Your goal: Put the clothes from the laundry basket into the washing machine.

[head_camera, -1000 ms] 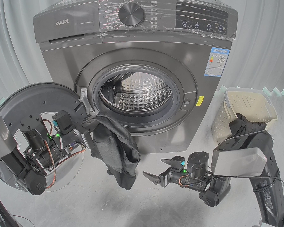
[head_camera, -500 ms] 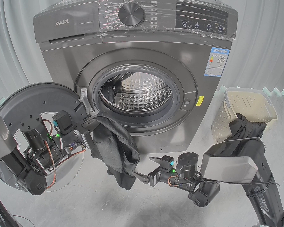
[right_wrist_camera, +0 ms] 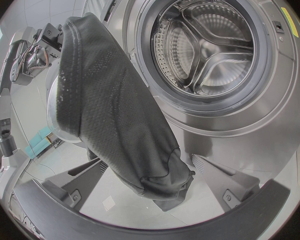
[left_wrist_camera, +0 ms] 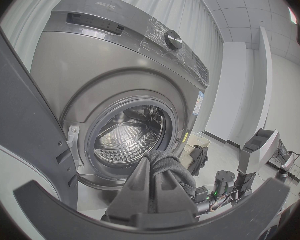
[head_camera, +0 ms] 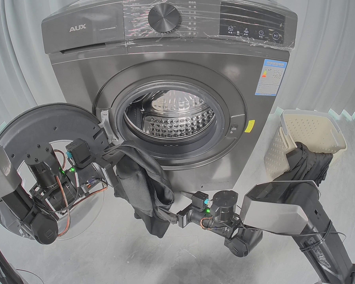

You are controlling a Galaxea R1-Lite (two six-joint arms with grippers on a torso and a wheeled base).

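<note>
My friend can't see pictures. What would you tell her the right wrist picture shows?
A dark garment hangs from the left gripper, its lower end between the open fingers of the right gripper. Behind it is the washing machine, its round opening showing the shiny drum.

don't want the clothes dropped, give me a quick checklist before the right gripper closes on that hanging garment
1. The door is swung open: ok.
2. The drum is free of obstructions: ok, nothing is seen inside.
3. The left gripper is shut on the top of the garment: ok.
4. The right gripper is open with the hanging end between its fingers: ok, per the right wrist view.
5. The garment is inside the washing machine: not ok, it hangs outside, by the lower rim of the opening.
6. The basket is emptied: not ok, another dark garment lies over its rim.
</note>
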